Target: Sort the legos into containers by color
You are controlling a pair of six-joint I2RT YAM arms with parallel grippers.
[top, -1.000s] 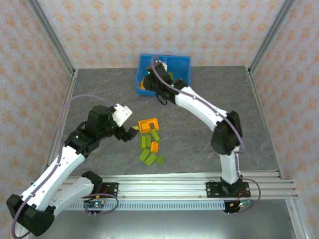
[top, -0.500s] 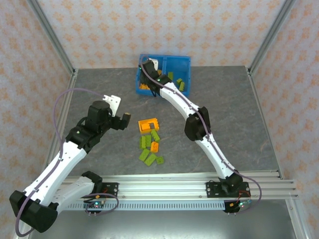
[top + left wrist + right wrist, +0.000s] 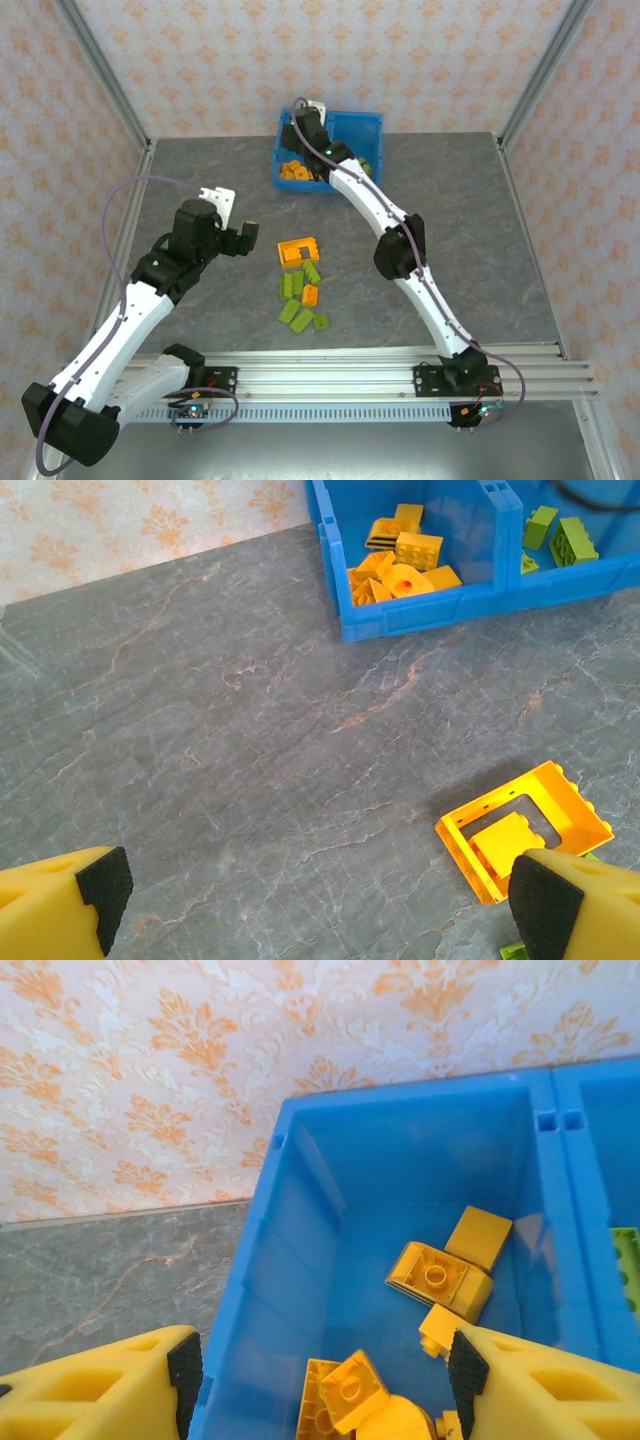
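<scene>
the step in hand reads as a drop-off of an orange brick. the right gripper [image 3: 325, 1375] hangs over the left compartment [image 3: 400, 1190] of the blue bin [image 3: 365, 117], at the far edge of the table [image 3: 470, 200]. its fingers [image 3: 185, 1370] stand partly apart with nothing between them, and the orange bricks [image 3: 440, 1278] lie loose on the compartment floor below. past the divider [image 3: 555, 1210], the right compartment [image 3: 590, 575] holds lime green bricks [image 3: 560, 540], so the colours sit apart as the task asks. the left gripper [image 3: 325, 895] hovers above bare table with its jaws as wide as they go and nothing in them. it sits just left of the orange hollow square piece [image 3: 560, 790], which has a small orange brick [image 3: 508, 838] resting inside its frame. near that piece a loose cluster of green bricks [image 3: 295, 300] and one orange brick [image 3: 310, 294] waits unsorted, so the job looks roughly half done. the next move likely calls for the left arm to come down on a piece from this cluster. the right arm would have to lift clear of the bin first. the hollow piece may be awkward, so gripping one wall of its frame seems the safer hold.
</scene>
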